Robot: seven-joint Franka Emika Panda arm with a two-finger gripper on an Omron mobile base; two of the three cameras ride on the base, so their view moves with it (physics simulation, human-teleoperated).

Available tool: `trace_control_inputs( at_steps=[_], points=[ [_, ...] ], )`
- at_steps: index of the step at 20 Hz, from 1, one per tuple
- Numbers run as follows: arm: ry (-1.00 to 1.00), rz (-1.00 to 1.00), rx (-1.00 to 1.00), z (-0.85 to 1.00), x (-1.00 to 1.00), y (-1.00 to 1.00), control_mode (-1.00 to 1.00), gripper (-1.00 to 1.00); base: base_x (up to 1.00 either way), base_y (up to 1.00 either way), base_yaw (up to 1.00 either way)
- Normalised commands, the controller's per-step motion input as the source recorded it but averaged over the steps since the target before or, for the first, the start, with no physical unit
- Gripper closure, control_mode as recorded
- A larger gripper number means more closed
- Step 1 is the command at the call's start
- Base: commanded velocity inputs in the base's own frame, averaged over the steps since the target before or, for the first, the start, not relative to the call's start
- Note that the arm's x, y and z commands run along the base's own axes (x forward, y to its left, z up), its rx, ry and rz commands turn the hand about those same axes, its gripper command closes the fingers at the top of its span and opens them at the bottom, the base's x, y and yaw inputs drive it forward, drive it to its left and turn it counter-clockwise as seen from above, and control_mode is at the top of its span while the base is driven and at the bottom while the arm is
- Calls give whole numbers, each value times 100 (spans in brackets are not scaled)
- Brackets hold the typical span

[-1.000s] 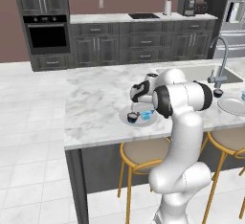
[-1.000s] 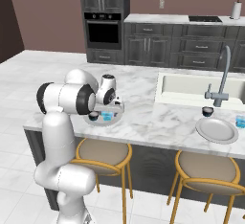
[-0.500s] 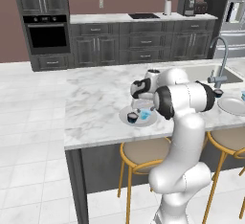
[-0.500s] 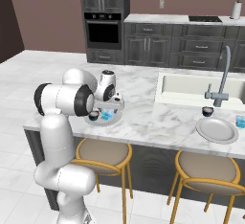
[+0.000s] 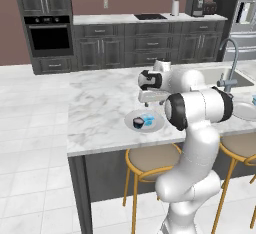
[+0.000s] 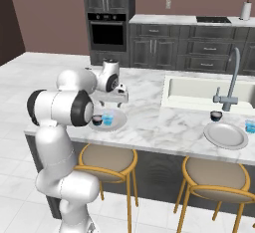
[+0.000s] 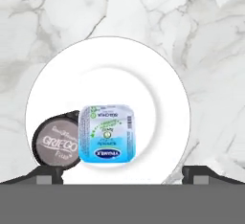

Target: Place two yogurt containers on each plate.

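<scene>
Gripper (image 7: 122, 176) jaws spread and empty above the near plate (image 7: 158, 74), dark Griego cup (image 7: 56, 144) touching blue yogurt cup (image 7: 106, 134) just below the fingertips; a low swing away could knock either off.

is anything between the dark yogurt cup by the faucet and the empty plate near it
Nothing visible stands between them. The dark cup sits on bare marble just beyond the empty plate, near the faucet. The light blue cup stands off the plate's other side, not in that path.
</scene>
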Motion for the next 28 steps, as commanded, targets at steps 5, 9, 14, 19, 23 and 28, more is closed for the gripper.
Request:
trace_control_inputs(
  at_steps=[5, 9, 14, 19, 23, 28],
  points=[
    [0, 0, 0, 45, -65, 0, -100, -100, 0, 0, 0],
    [0, 0, 0, 34, -80, 0, -100, -100, 0, 0, 0],
    [-3, -1, 0, 34, -72, 0, -100, -100, 0, 0, 0],
    [0, -3, 0, 49, -53, 0, -100, -100, 0, 0, 0],
    [0, -2, 0, 30, -51, -10, -100, -100, 0, 0, 0],
    [0, 0, 0, 6, -70, -24, -100, -100, 0, 0, 0]
  ],
)
